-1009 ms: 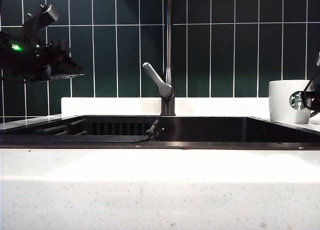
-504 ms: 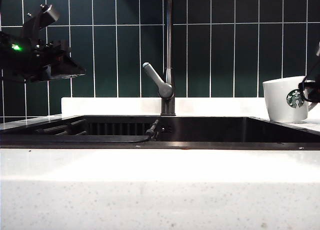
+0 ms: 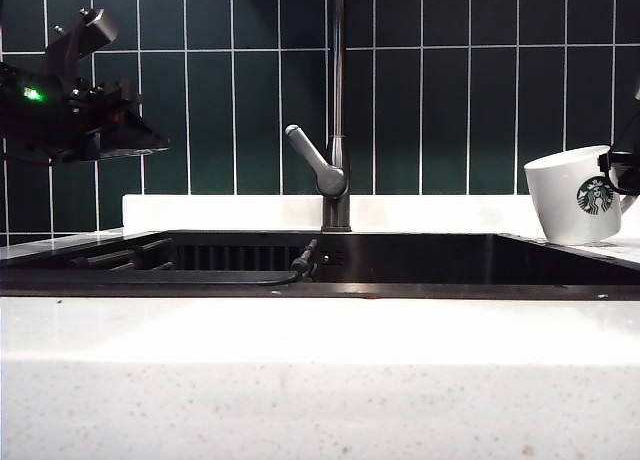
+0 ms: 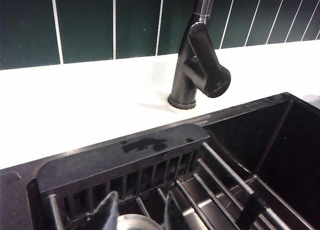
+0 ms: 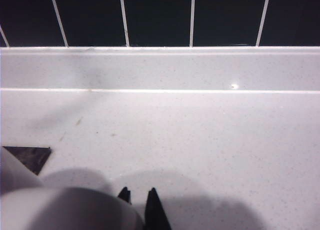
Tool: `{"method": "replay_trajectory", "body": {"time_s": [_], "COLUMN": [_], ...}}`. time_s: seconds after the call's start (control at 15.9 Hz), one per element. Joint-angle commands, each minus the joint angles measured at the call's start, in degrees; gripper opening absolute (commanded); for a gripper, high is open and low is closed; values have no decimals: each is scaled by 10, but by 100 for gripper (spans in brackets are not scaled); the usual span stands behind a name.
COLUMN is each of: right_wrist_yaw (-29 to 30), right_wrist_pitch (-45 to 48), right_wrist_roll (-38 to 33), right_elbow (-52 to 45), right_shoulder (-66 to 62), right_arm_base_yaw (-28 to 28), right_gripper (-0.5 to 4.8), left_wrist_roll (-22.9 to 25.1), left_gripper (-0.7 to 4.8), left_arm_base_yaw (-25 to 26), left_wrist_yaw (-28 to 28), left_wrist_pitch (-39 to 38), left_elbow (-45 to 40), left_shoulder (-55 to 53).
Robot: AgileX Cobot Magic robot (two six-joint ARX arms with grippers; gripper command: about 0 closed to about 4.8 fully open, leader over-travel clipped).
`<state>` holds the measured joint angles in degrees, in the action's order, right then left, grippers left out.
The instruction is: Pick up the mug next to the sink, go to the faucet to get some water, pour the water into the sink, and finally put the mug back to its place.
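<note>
The white mug [image 3: 573, 196] with the green logo stands tilted at the far right of the exterior view, beside the sink [image 3: 320, 290], its mouth leaning towards the basin. My right gripper [image 3: 625, 175] is shut on the mug's far side. In the right wrist view the mug [image 5: 65, 210] is a blurred white shape against the gripper [image 5: 137, 196]. The faucet [image 3: 338, 100] rises behind the sink's middle. My left gripper [image 3: 150, 140] hangs open over the sink's left end. The left wrist view shows that gripper [image 4: 140, 212] with nothing held, and the faucet [image 4: 192, 65].
White speckled countertop [image 5: 200, 140] runs round the sink, with a low white ledge and dark green tiles [image 3: 470, 100] behind. A rack of dark bars [image 4: 220, 180] lies in the basin, and a round metal drain [image 4: 132, 222] sits below the left gripper.
The mug has tilted and shifted a little to the left, with the right gripper shut on it. The left arm has stayed where it was.
</note>
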<state>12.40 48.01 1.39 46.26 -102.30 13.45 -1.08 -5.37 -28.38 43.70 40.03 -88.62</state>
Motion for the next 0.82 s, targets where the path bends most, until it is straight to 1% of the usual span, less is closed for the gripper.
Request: {"method": "replay_trajectory", "body": {"time_s": [0.06,0.13,0.38,0.5,0.63,0.82], "right_wrist_yaw": [-12,-17,-22,-22,-22,-23], "right_wrist_pitch": [-45,-57,-82,-108,-116,-121], "right_wrist_roll": [19,19,19,19,19,22], "right_elbow": [1,1,0,0,1,0], "right_shoulder": [1,1,2,2,5,29], "right_arm_base_yaw": [7,10,13,13,13,13], "right_gripper": [22,22,92,97,119,119], "left_wrist_roll": [0,0,-11,-11,-11,-11], "left_gripper": [117,117,118,118,118,118], "left_arm_base_yaw": [-1,-1,-1,-1,-1,-1], "left_wrist_yaw": [-4,-4,-5,-14,-14,-14], "left_wrist_pitch": [4,3,1,0,0,-4], "left_elbow": [3,3,3,3,3,3], "left_shoulder": [1,1,1,1,1,1]}}
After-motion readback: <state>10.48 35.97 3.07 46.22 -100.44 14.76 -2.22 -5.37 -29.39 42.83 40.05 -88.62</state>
